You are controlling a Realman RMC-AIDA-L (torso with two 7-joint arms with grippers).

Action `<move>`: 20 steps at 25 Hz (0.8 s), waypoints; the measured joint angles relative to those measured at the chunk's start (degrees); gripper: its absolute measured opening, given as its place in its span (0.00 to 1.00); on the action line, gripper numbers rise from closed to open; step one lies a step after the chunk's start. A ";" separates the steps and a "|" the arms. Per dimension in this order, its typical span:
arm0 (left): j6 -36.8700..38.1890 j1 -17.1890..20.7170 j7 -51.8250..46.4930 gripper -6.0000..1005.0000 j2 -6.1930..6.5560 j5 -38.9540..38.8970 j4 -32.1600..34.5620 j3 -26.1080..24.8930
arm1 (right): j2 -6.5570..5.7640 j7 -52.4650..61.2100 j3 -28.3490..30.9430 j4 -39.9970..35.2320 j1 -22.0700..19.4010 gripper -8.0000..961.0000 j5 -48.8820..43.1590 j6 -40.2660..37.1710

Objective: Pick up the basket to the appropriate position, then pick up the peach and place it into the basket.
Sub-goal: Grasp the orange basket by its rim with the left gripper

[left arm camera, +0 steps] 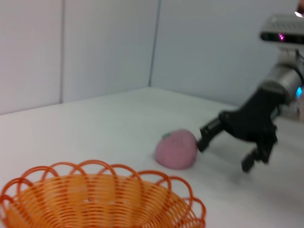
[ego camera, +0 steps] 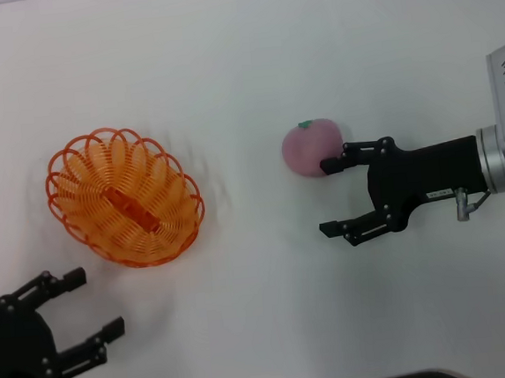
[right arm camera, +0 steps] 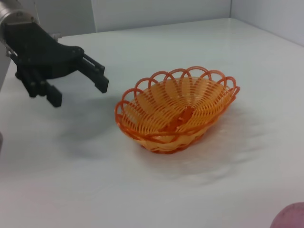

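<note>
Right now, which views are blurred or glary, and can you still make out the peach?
Head view: even light, table washed out, peach clear beside the open right gripper. Left wrist view: soft blur on the peach and right gripper. Right wrist view: basket sharp, faint shadows, left gripper open, peach cut off at the corner.

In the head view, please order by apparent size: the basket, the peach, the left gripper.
1. The basket, clearly the largest.
2. The left gripper, open near the basket; partly cut off by the picture's edge, so its rank is unsure.
3. The peach, smallest.
</note>
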 joint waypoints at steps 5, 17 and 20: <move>1.55 -1.34 -12.81 0.82 0.44 -0.10 1.05 -3.43 | 0.07 0.00 0.03 0.00 0.04 0.98 0.04 0.01; -1.43 -6.59 -45.67 0.81 2.45 0.53 3.06 -3.53 | 0.09 0.63 0.18 -0.03 0.36 0.98 -0.01 0.01; -2.85 -7.50 -47.87 0.81 2.84 0.57 3.74 -3.44 | 0.09 0.78 0.11 -0.08 0.48 0.98 -0.07 0.01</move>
